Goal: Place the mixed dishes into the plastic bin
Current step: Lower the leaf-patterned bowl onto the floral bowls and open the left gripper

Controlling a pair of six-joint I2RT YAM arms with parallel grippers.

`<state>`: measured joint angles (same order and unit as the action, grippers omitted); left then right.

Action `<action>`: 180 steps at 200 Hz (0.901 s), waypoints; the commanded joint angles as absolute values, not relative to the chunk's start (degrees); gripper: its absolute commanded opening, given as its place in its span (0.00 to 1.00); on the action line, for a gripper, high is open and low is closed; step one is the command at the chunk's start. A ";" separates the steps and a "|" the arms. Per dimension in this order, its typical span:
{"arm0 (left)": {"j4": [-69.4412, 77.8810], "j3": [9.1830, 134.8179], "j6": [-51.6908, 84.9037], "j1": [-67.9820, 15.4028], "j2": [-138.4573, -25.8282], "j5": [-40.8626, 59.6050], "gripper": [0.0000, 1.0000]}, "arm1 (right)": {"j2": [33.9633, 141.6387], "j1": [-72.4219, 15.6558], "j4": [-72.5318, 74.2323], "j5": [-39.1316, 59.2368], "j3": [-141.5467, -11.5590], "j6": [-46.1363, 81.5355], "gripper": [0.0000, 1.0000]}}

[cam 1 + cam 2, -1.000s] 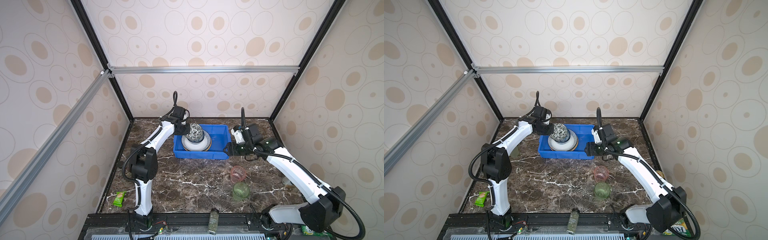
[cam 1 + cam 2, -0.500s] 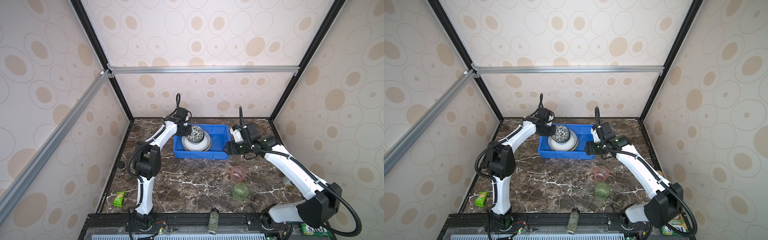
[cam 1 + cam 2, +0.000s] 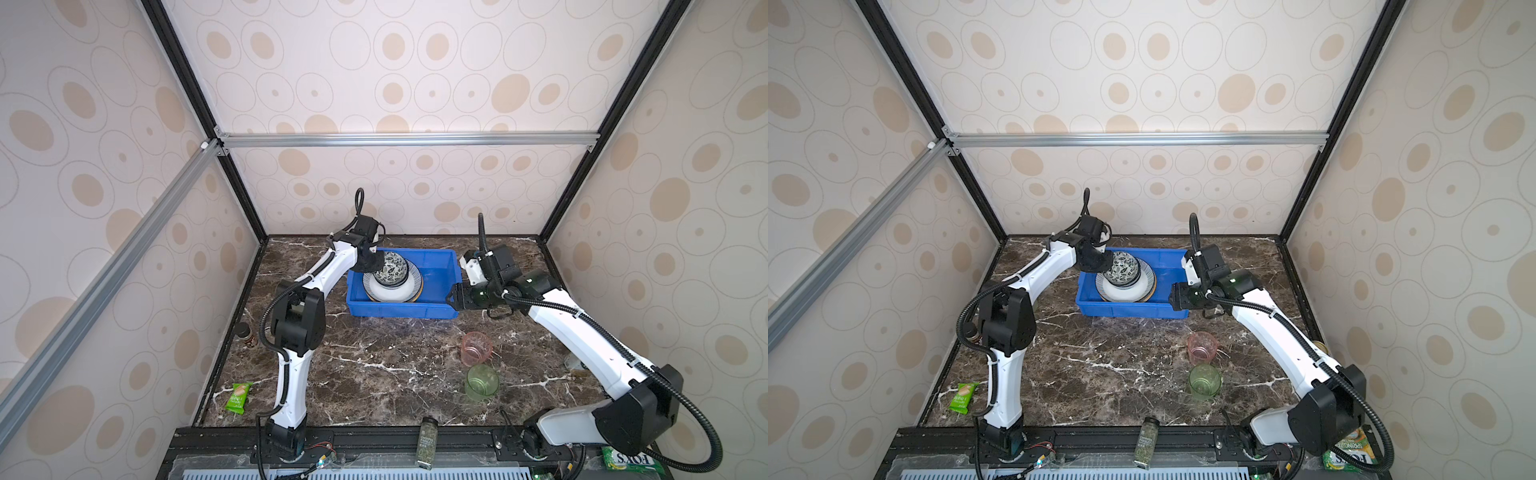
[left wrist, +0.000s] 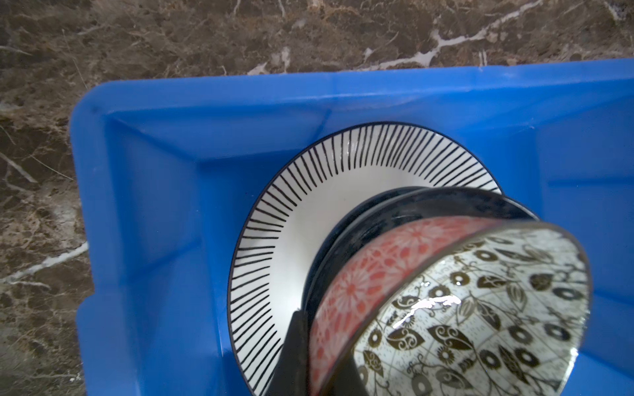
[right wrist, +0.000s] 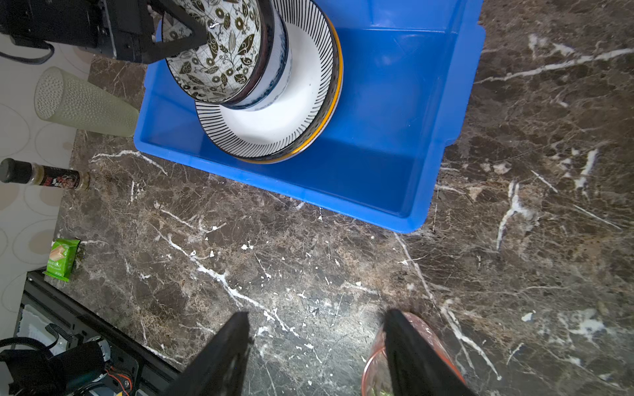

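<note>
The blue plastic bin stands at the back middle in both top views. Inside lies a stack of plates topped by a striped-rim plate, with a blue-white bowl on it. My left gripper is shut on the rim of the leaf bowl, tilted over that bowl. My right gripper hangs open and holds nothing by the bin's right front corner. A pink cup and a green cup stand at the front right.
A spice jar lies on the front rail. A green snack packet and a dark-capped bottle sit by the left wall. A frosted tumbler stands left of the bin. Walls close in on three sides.
My left wrist has come down and slightly to the right while the leaf bowl stays tilted over the stack. The right arm has edged a little to the left.
</note>
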<state>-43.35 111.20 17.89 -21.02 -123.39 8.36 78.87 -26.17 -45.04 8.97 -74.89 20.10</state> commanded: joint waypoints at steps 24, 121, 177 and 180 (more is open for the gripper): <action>-47.35 116.20 15.81 -22.41 -124.49 7.57 0.17 | 78.71 -25.84 -46.41 8.54 -75.38 19.25 0.66; -49.71 118.02 15.92 -22.50 -125.02 4.93 0.00 | 76.73 -25.84 -46.32 8.35 -74.16 19.33 0.65; -47.38 115.93 17.08 -22.50 -125.22 7.62 0.03 | 75.51 -25.87 -46.66 8.09 -73.57 19.34 0.66; -47.37 115.93 17.10 -22.50 -125.24 7.71 0.03 | 75.50 -25.85 -46.73 8.02 -73.57 19.29 0.66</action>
<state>-48.21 115.94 16.75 -22.17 -124.57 5.65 77.36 -26.17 -45.08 8.93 -74.28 20.05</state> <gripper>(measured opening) 0.067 0.655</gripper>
